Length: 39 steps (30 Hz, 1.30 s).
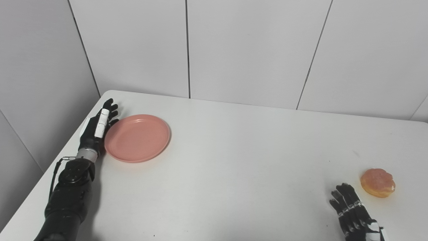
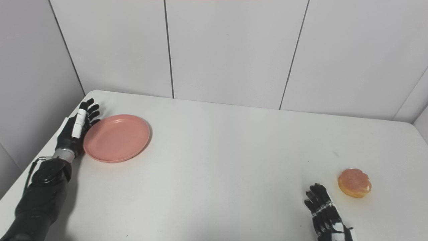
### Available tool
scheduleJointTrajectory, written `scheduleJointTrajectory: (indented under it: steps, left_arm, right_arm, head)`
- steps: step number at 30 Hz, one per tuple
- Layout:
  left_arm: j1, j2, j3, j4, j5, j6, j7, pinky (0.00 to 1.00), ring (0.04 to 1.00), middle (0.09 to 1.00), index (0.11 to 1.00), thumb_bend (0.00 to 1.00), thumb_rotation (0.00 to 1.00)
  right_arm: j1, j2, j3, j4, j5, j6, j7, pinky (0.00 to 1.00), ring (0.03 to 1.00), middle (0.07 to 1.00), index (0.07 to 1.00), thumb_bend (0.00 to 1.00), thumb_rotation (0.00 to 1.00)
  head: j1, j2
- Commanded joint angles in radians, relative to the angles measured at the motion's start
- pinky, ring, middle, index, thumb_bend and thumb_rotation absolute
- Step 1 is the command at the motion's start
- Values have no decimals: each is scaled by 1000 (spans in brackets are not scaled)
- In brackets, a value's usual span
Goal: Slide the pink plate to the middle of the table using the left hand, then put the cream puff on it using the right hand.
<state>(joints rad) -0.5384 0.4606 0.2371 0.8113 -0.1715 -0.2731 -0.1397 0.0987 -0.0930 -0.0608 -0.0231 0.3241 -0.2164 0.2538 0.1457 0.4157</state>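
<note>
Left robot hand (image 1: pixel 98 129) (fingers spread, holding nothing) touches the pink plate (image 1: pixel 137 138); right robot hand (image 1: pixel 352 209) likewise open.

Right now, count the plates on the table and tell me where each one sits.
1. The pink plate lies at the table's far left, beside the left hand, empty. The cream puff sits apart at the right, near the right hand. Nothing appears hidden.

White table (image 1: pixel 234 160), pale panelled wall (image 1: pixel 250 50) behind, dark seams between panels
</note>
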Motion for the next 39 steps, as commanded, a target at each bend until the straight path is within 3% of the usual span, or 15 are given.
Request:
scheduleJointTrajectory:
  steps: [1,18,24,32,39]
  left_arm:
    - [-22,27,-2,-31,-10,-6,-27,943,972,963,936,924,978]
    - [-13,-38,-29,24,-28,-53,-75,863,929,949,916,939,963]
    - [10,-83,-49,-48,-25,-26,-67,840,925,932,907,996,932]
    - [30,-113,-74,-135,-27,27,-58,815,905,931,910,948,965]
    - [37,-149,-82,-209,-22,63,-46,848,901,924,898,971,946]
  right_arm:
    - [8,-1,0,124,-7,46,-10,945,931,926,899,848,936]
    - [10,3,4,117,-18,53,-18,958,931,930,904,822,944]
    - [7,7,5,121,-20,53,-21,957,931,930,902,829,940]
    - [9,11,7,115,-25,52,-22,951,926,923,899,825,945]
    - [6,12,7,119,-25,50,-21,954,927,923,899,823,941]
  head:
    - [0,0]
    - [-11,5]
    - [-15,3]
    - [-22,5]
    - [-23,3]
